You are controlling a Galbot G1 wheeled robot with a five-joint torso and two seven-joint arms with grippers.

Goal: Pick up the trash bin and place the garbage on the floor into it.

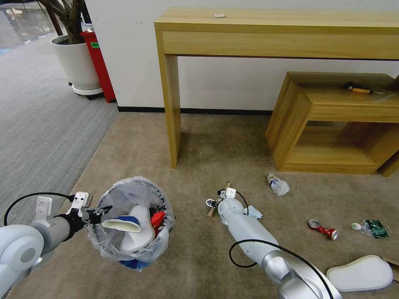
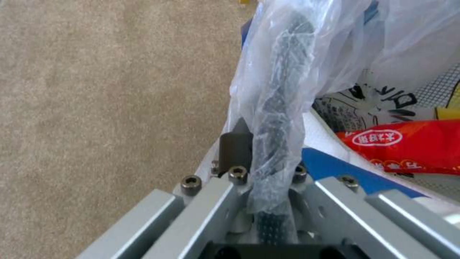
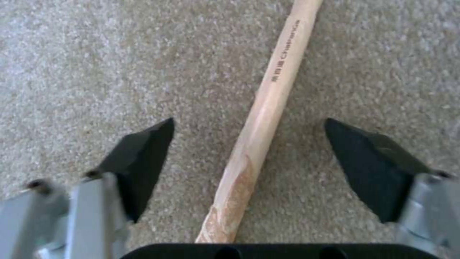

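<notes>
The trash bin (image 1: 124, 249), black with a clear bag, is at the lower left. It holds a white insole (image 1: 139, 232), a blue cup and red litter. My left gripper (image 1: 94, 216) is shut on its left rim (image 2: 280, 118), pinching mesh and plastic. My right gripper (image 1: 216, 202) hangs open just above the beige floor (image 1: 199, 137), with the wooden stick (image 1: 226, 185) (image 3: 268, 97) lying between its black fingers (image 3: 139, 158). More garbage lies to the right: a pale mask (image 1: 254, 213), a crumpled bottle (image 1: 278, 185), a crushed red can (image 1: 323, 229), a green wrapper (image 1: 373, 228) and a white insole (image 1: 360, 273).
A tall wooden console table (image 1: 274, 33) stands against the wall, its leg (image 1: 172, 112) just beyond the bin. A low wooden shelf (image 1: 332, 120) at the right carries a yellow-black tool (image 1: 357, 88). A white plant pot (image 1: 77, 62) and grey ribbed carpet (image 1: 41, 120) are at the left.
</notes>
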